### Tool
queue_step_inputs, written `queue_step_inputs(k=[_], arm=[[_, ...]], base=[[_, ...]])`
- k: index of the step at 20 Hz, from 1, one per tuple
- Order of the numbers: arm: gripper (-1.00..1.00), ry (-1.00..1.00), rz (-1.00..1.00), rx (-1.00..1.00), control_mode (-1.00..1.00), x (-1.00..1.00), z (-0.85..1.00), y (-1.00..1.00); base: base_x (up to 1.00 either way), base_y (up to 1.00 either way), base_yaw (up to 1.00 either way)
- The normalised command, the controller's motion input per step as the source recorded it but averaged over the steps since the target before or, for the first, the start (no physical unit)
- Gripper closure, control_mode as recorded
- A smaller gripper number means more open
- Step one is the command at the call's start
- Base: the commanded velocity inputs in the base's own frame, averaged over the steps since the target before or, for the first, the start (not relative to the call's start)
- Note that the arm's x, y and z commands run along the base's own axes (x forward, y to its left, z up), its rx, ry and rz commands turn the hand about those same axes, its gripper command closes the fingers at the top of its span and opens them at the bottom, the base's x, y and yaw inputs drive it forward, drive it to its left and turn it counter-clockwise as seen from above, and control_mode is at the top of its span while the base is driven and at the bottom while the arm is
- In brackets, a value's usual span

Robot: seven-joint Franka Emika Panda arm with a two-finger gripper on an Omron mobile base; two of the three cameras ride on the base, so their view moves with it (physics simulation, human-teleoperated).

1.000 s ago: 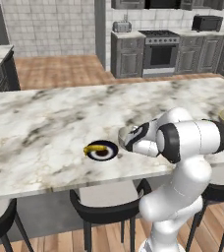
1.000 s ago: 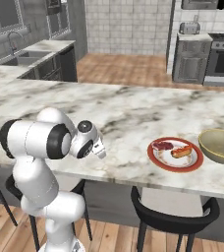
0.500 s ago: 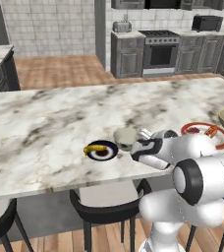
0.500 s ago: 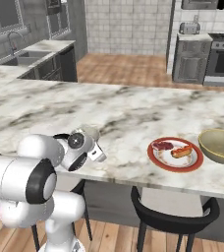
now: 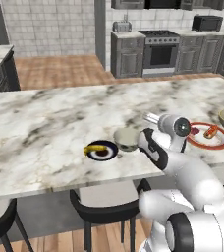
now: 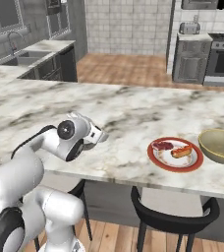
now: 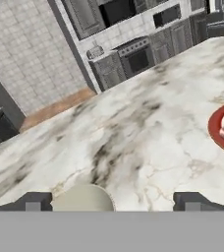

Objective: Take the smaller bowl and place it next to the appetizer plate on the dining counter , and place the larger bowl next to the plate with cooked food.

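From my station I have the smaller bowl (image 5: 127,139) sitting upright on the dining counter (image 5: 45,123), just beside the appetizer plate (image 5: 102,150), on the side of that plate facing the plate with cooked food (image 5: 208,136). The dark appetizer plate carries its yellow banana-like piece (image 5: 94,147) and lies near the counter's stool-side edge. In the hand view the gripper (image 7: 112,201) has its two dark fingertips (image 7: 33,201) spread wide apart, with the pale rim of the smaller bowl (image 7: 82,198) showing between them, closer to the one fingertip than to the other; the jaws are released and clamp nothing. The red-rimmed plate (image 6: 175,153) lies well apart from the appetizer plate along the same counter, holding reddish-brown food, and the larger bowl (image 6: 222,145) stands just beside it, on the side away from the appetizer plate; I cannot tell whether their rims touch. A black stool (image 5: 111,211) is tucked under the counter edge below the appetizer plate, and a second stool (image 6: 175,219) sits below the red-rimmed plate
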Motion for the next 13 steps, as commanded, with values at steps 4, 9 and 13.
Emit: queue_step_inputs(k=[4,9,13], arm=[[-1.00,-0.15,0.26,-0.22,-1.00,-0.97,0.94,0.11],[-1.00,-0.05,0.37,-0.12,-1.00,-1.00,0.52,0.36],[-1.00,0.00,0.37,-0.09,-1.00,-1.00,0.52,0.39]], base=[[0.00,0.00,0.00],[0.00,0.00,0.00],[0.00,0.00,0.00]])
